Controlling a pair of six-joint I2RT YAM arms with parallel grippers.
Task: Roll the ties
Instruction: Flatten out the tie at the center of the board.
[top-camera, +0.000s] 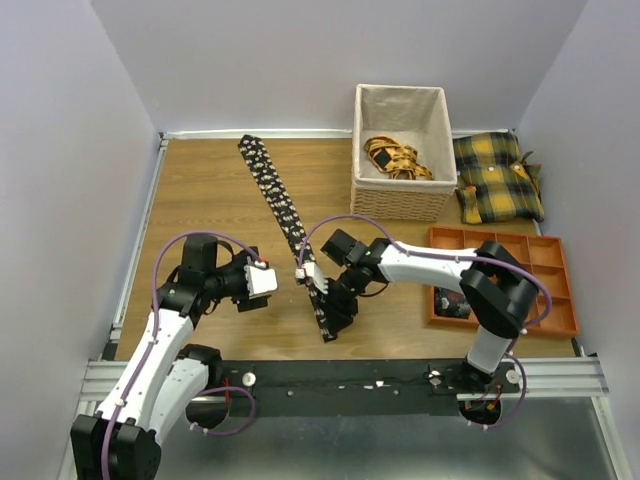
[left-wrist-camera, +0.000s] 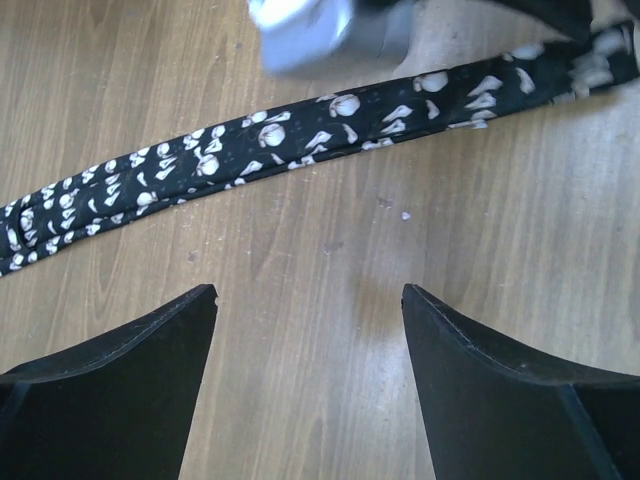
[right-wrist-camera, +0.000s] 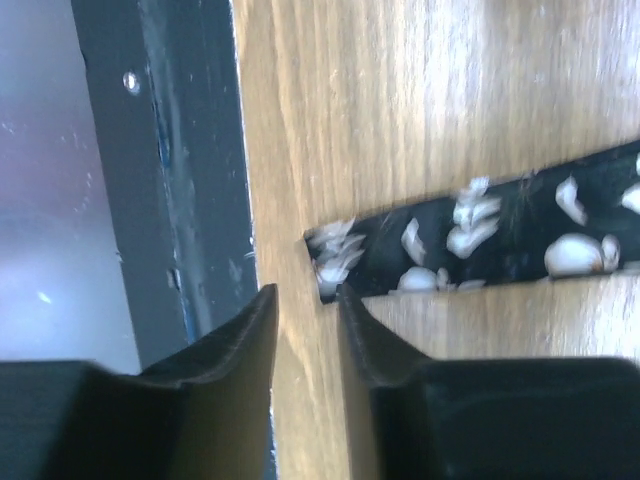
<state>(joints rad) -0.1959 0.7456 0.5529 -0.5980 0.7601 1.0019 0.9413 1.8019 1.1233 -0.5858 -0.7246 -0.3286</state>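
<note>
**Tie stretched flat, slanting from 11 to 5 o'clock**

Seen from above, with 12 o'clock away from the arm bases, one black flowered tie (top-camera: 280, 205) lay unrolled on the wooden table (top-camera: 200, 200). Its broad end pointed to 11 o'clock near the far edge, and its narrow end pointed to 5 o'clock, just short of the black rail (top-camera: 350, 380).

The right gripper (right-wrist-camera: 305, 290) sat at that narrow end. Its jaws were parted only a sliver, with bare wood showing between them and the tie's corner at the fingertips. The left gripper (left-wrist-camera: 310, 292) hung spread wide at 9 o'clock of the tie, holding nothing.

Bare wood lay open on the left half of the table. At 12 to 1 o'clock stood a lined wicker basket (top-camera: 400, 205) holding a yellow-and-black tangle of fabric (top-camera: 395, 157). At 3 o'clock an orange compartment tray (top-camera: 545, 250) held something dark (top-camera: 450, 305) in a near-left cell, partly hidden by the arm. Plaid cushions (top-camera: 495, 175) lay at 2 o'clock.
</note>
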